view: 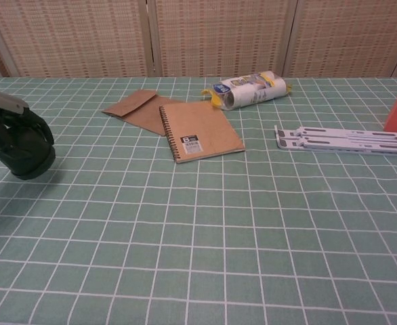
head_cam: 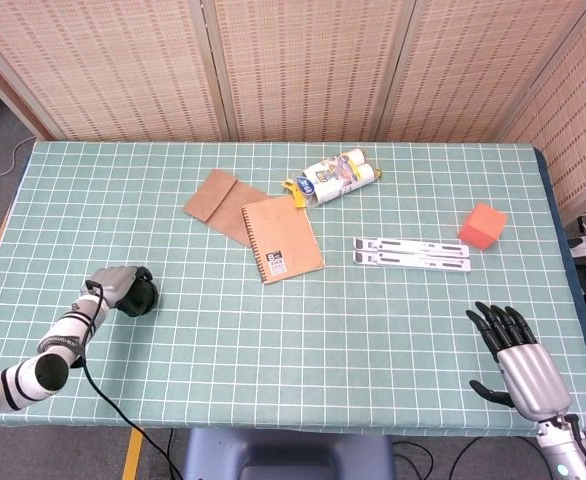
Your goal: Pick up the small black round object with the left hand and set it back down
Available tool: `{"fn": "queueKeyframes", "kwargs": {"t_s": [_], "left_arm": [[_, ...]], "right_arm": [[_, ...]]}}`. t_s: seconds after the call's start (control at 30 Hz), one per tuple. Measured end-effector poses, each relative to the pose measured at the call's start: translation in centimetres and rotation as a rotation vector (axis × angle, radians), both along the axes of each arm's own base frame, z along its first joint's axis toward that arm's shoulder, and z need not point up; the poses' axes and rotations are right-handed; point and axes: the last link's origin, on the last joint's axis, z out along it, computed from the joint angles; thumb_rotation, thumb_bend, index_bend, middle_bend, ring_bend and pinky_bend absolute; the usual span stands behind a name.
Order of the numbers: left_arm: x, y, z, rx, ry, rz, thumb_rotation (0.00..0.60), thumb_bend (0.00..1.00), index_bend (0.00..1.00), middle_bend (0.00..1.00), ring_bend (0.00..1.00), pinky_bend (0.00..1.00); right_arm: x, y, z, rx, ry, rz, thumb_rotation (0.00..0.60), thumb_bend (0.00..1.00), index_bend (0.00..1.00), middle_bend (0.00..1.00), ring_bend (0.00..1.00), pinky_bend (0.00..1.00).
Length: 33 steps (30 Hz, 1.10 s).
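Observation:
The small black round object (view: pixel 26 161) is over the left part of the table, low over or on the green checked cloth; contact with the cloth is unclear. My left hand (view: pixel 17 132) wraps its dark fingers over the object's top and grips it. In the head view the left hand (head_cam: pixel 125 290) and the black object (head_cam: pixel 141 298) merge into one dark lump near the front left of the table. My right hand (head_cam: pixel 514 350) hovers at the front right corner with fingers spread and nothing in them.
A brown spiral notebook (head_cam: pixel 282 238) and a brown envelope (head_cam: pixel 213 197) lie mid-table, with a white-and-yellow packet (head_cam: pixel 338 178) behind them. A white folding stand (head_cam: pixel 411 252) and an orange block (head_cam: pixel 482 226) sit to the right. A cable trails from the left arm.

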Motion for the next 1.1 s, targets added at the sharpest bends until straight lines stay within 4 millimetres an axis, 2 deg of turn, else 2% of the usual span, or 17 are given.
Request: {"fn": "queueKeyframes", "kwargs": {"t_s": [0.2,0.33,0.53,0.7,0.87,1.1], "left_arm": [[2.0,0.5,0.5,0.025,-0.349,0.115,0.6,0.45,0.55,0.55,0.6,0.83],[1.8,0.8,1.3,0.025,-0.417,0.11,0.6,0.45,0.55,0.54,0.6,0.83],[-0.7,0.6,1.5,-0.009,-0.304,0.085,0.6,0.45,0.55,0.54,0.6,0.83],[-2.3,0.7,1.6,0.008,-0.113,-0.021,0.6,0.44,0.55,0.54,0.6,0.83],[-2.6,0.9,1.8,0.063,0.097,-0.131,0.6,0.44,0.55,0.55,0.6,0.84],[-2.2,0.3,0.7,0.046,0.172,-0.081,0.6,0.44,0.55,0.55,0.6,0.84]], "right_arm": [[0.0,0.0,0.0,-0.003,0.0,0.0,0.6,0.09,0.0,0.0,0.0,0.0],[0.1,0.1,0.0,-0.004,-0.001,0.005,0.6,0.09,0.0,0.0,0.0,0.0],[0.1,0.2,0.0,-0.003,-0.002,0.006,0.6,0.09,0.0,0.0,0.0,0.0],[0.1,0.2,0.0,-0.003,-0.001,0.007,0.6,0.09,0.0,0.0,0.0,0.0],[0.1,0.2,0.1,-0.005,0.001,0.007,0.6,0.09,0.0,0.0,0.0,0.0],[0.2,0.3,0.3,-0.016,-0.006,0.015,0.6,0.09,0.0,0.0,0.0,0.0]]}}
